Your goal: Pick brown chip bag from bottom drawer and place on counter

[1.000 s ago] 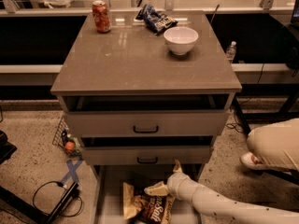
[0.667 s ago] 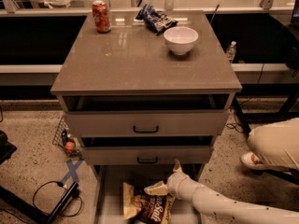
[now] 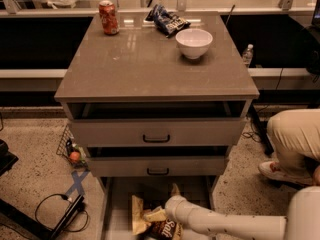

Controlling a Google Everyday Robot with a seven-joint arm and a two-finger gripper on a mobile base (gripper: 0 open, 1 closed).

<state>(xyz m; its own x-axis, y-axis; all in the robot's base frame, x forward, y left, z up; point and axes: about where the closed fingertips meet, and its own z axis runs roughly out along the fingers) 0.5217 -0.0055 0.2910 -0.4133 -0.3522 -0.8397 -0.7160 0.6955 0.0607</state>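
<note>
The brown chip bag [image 3: 150,225] lies crumpled on the floor of the open bottom drawer [image 3: 119,204], at the lower edge of the camera view. My white arm reaches in from the lower right. My gripper [image 3: 170,213] is down in the drawer, right over the bag's upper right part and against it. The counter [image 3: 145,66] is the glossy grey-brown top of the cabinet, above the two upper drawers, which stand slightly open.
On the counter are a red soda can [image 3: 108,17], a dark blue snack bag [image 3: 167,20] and a white bowl [image 3: 193,42]. A person's leg [image 3: 295,136] and shoe [image 3: 277,173] are at right. A wire basket [image 3: 71,149] and cables [image 3: 62,209] lie at left.
My gripper has moved left and lower, closer onto the brown chip bag. The bag and the things on the counter have not moved.
</note>
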